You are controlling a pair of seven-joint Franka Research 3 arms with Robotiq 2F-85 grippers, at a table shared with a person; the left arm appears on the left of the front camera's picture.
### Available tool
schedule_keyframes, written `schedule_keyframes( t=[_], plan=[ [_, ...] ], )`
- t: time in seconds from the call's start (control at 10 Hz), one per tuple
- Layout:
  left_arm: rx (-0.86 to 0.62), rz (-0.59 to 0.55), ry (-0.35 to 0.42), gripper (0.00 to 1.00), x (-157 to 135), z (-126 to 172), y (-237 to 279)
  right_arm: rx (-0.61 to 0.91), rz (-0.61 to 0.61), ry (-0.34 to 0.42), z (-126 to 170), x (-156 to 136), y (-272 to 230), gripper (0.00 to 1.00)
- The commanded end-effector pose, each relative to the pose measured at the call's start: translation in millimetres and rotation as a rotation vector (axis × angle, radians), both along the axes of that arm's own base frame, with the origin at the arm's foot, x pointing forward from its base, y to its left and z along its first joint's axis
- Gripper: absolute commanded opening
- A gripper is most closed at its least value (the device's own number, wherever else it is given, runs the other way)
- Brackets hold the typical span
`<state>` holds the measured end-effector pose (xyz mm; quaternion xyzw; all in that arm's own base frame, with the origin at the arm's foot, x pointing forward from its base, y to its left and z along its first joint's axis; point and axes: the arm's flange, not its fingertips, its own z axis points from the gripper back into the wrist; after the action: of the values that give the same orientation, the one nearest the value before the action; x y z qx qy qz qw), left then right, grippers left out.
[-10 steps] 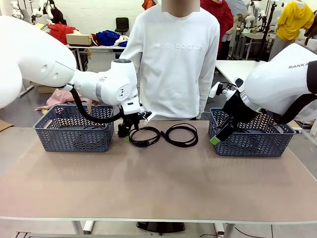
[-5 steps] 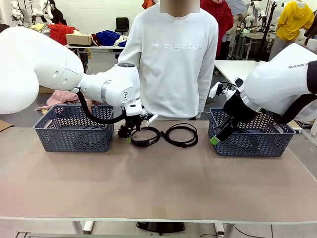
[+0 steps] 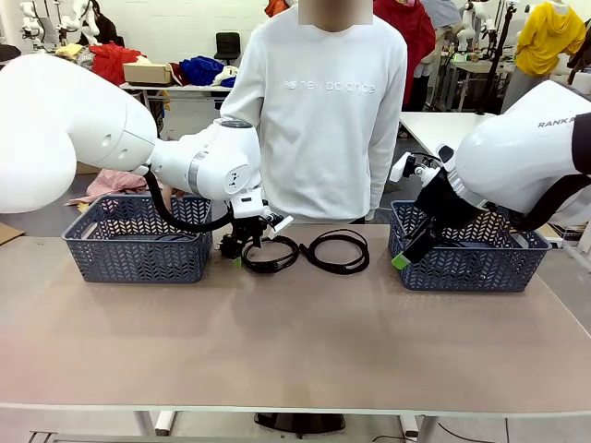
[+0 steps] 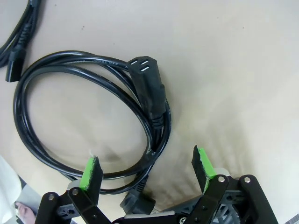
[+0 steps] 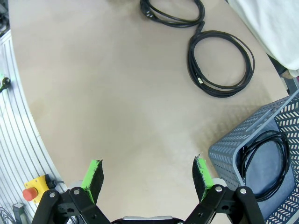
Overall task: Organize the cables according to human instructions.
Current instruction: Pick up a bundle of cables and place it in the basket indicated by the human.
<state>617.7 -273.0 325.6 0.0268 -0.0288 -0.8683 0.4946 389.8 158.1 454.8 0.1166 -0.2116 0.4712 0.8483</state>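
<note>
Lately shifted: left tool (image 4: 147, 163), black two-finger type with green pads. Over the past second its arm has swung inward and carried it a little closer over the nearer black coiled power cable (image 4: 154, 109). Jaws fully apart, nothing held. In the left wrist view the pads straddle the coil's near edge, with the cord and one plug lying between them. Contact with the cord: cannot tell.

Right tool (image 5: 147, 170): unmoved, jaws fully apart, empty, hanging beside the right blue-grey perforated plastic basket (image 3: 462, 268).

Cable locations:
- First coil: on the beige desk (image 3: 295, 341), just right of the left blue-grey perforated basket (image 3: 138, 254).
- Second black coiled cable (image 5: 191, 60): on the desk just beside the first, in front of the person in the white sweatshirt (image 3: 323, 120).
- Third black coil (image 5: 244, 161): already inside the right basket.

Reading: the approach looks finished and a grasp of the first coil is being set up — closing not yet begun, two coils on the desk left to sort.
</note>
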Motion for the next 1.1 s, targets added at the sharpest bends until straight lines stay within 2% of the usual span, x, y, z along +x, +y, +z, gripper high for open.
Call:
schedule_keyframes(
  t=[0.0,1.0],
  plan=[
    [-0.005,-0.052,0.007,1.0,5,1,2,0.002,-0.003,-0.001,0,0,-1,1.0],
    [0.024,-0.079,0.058,1.0,9,-11,3,0.002,-0.003,-0.001,0,0,-1,1.0]
  ],
)
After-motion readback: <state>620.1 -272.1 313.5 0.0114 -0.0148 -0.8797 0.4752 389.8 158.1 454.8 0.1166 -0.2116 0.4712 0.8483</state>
